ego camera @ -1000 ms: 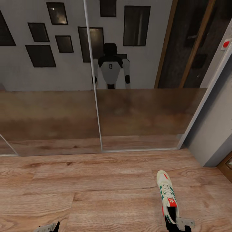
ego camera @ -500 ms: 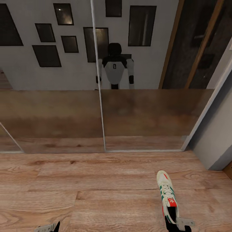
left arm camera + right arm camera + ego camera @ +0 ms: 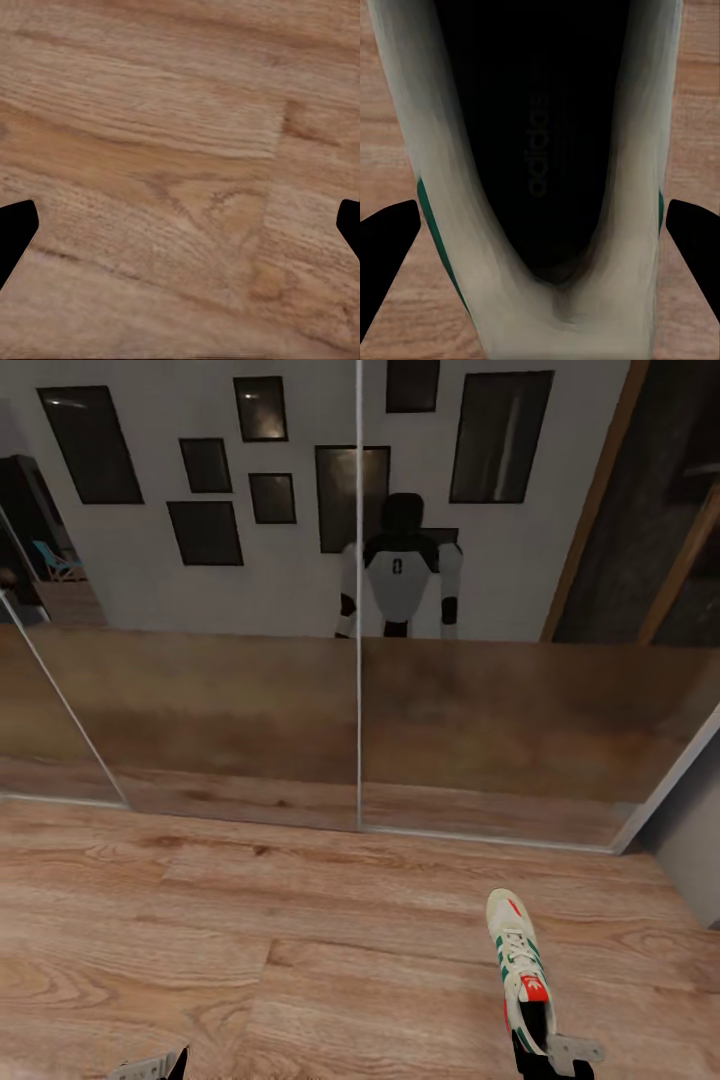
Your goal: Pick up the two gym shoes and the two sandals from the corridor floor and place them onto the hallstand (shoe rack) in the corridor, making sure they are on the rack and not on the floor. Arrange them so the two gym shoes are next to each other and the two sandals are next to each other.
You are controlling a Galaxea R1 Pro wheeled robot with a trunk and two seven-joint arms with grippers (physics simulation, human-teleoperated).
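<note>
One gym shoe (image 3: 520, 970) sits pinched at its heel in our right gripper (image 3: 553, 1055); our left gripper (image 3: 180, 225) hangs spread over floor (image 3: 250, 940).

Both tools & sneaker (image 3: 520, 972) heel edge-cropped.

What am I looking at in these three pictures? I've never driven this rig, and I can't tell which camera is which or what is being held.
You are driving a wheeled robot with two arms. The large picture comes from its head, looking down at the wooden floor. The white figure ahead is the robot's own reflection in mirrored doors. The other two pictures come from cameras at the wrists, and the black shapes at their edges are the jaws. The left jaws are open over bare planks. The right jaws press both sides of the heel of one gym shoe. That wrist camera looks into its dark inside.
</note>
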